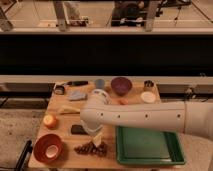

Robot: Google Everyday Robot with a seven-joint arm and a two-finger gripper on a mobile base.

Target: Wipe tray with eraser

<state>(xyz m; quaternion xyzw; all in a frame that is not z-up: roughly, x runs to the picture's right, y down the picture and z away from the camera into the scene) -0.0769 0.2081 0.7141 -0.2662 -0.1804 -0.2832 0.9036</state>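
The green tray (150, 146) lies at the front right of the wooden table, with nothing visible in it. The dark eraser (77, 129) lies flat on the table left of the tray, its right end covered by my arm. My white arm reaches in from the right across the table's middle. My gripper (95, 135) hangs below the arm's bend, right at the eraser's right end and just above a bunch of grapes (92, 148).
An orange bowl (47, 147) sits at the front left, with an orange fruit (50, 121) behind it. A light blue sponge (77, 94), a black-handled tool (70, 84), a blue cup (100, 83), a purple bowl (121, 85) and a white dish (147, 96) line the back.
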